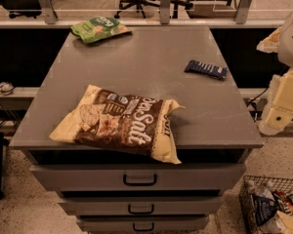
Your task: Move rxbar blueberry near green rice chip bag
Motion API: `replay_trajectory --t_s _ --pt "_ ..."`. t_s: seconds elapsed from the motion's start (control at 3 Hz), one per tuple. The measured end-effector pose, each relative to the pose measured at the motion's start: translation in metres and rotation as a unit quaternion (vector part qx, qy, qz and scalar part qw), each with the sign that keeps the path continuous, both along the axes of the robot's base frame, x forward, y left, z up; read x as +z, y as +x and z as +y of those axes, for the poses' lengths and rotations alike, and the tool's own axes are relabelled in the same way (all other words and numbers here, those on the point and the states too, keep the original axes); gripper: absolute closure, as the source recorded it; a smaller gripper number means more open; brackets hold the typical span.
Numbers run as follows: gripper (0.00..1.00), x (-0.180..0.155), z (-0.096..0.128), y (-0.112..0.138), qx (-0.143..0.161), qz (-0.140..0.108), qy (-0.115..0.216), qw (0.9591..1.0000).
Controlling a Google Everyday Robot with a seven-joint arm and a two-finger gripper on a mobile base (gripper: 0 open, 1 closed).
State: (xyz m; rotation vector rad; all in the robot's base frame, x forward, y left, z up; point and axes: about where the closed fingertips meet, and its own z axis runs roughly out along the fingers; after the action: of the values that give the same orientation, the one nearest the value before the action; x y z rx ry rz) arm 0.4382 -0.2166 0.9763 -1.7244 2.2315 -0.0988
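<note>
The rxbar blueberry (206,68) is a small dark navy bar lying flat near the right edge of the grey cabinet top (151,57). The green rice chip bag (100,29) lies at the far left corner of the top, well apart from the bar. My gripper (279,108) and arm hang at the right edge of the view, off the cabinet's right side, to the right of the bar and not touching it. It holds nothing that I can see.
A big brown-and-cream "Sea Salt" chip bag (119,122) lies at the front, overhanging the front edge. Drawers (139,179) are below. A wire basket of snacks (273,206) stands on the floor at the lower right. A railing and office chairs are behind.
</note>
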Motion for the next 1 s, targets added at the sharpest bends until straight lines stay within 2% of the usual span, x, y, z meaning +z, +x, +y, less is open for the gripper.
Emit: replay_trajectory --t_s 0.33,0.67,1.0 --pt "0.0 0.0 0.0 0.0 0.0 -0.001 0.0 1.0" --pt "0.0 -0.006 0.006 0.025 0.008 -0.022 0.024 0.9994" --pt "0.0 -0.019 0.012 0.073 0.014 -0.05 0.054 0.9972"
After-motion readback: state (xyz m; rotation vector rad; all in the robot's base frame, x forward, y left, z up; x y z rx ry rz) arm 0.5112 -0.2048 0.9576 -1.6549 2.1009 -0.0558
